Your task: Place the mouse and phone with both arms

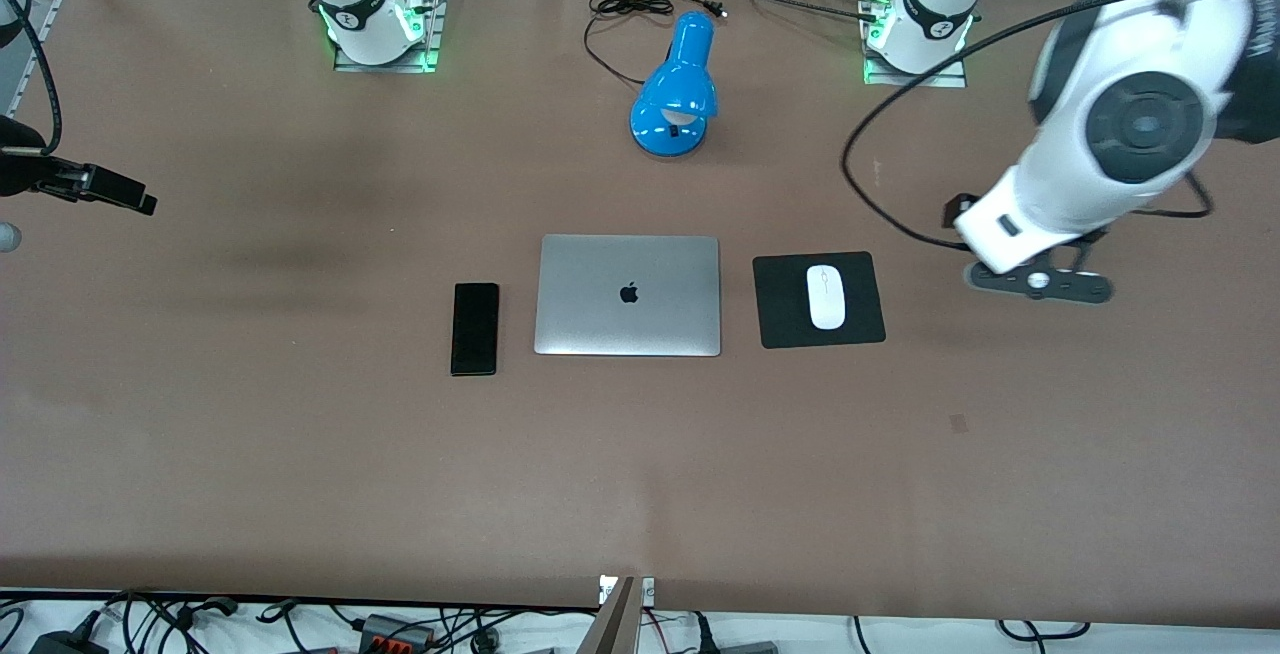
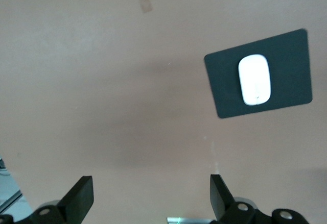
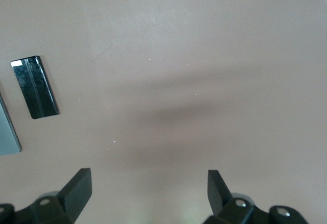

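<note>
Brown matte table [image 1: 300, 454] with a smooth, paper-like surface carries a row of flat things. No bins or trays appear; the one thing that bears another is a thin black square pad [image 1: 819, 300], and the mouse [image 1: 826, 296] lies on it, a small glossy white oval. Beside the pad sits a closed silver laptop [image 1: 628, 295], a rounded metal rectangle with a dark logo. Just beside the laptop, toward the right arm's end, lies the phone [image 1: 475, 328], a slim black rectangle with a shiny face, flat on the table. A glossy blue desk lamp [image 1: 678, 94] with a black cord stands farther from the front camera than the laptop.

The left gripper [image 2: 150, 196] hangs in the air over bare table toward the left arm's end, its two black fingers spread wide and holding nothing; the mouse on its pad lies well apart from it. The right gripper [image 3: 148, 193] hovers over bare table toward the right arm's end, fingers also spread and empty; the phone lies well apart from it, toward the table's middle.
</note>
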Tool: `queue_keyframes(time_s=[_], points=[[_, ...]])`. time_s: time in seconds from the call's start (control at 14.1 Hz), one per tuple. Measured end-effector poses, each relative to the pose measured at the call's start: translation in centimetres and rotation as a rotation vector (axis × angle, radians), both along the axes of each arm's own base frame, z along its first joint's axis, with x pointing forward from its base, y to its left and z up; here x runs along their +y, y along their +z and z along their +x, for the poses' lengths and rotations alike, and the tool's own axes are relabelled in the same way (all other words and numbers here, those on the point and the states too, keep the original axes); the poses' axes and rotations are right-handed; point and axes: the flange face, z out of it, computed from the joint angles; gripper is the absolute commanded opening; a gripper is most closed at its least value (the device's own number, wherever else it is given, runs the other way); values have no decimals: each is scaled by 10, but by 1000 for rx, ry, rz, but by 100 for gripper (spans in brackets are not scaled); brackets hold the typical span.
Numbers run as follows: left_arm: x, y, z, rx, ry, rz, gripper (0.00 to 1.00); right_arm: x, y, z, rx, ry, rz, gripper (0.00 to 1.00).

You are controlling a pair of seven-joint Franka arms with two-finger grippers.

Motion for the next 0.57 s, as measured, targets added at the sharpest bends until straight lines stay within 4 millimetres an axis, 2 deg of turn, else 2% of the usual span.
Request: queue_keyframes(time_s=[0.21,0.5,0.57], points=[[14,3,-5,68,58,-67,100,1,6,-2,16,12,-7,100],[31,7,-2,84,129,-196,100,-18,13,-5,17,32,0,100],[41,9,0,83,167,-242,100,-20,17,-5,8,35,-3,100]])
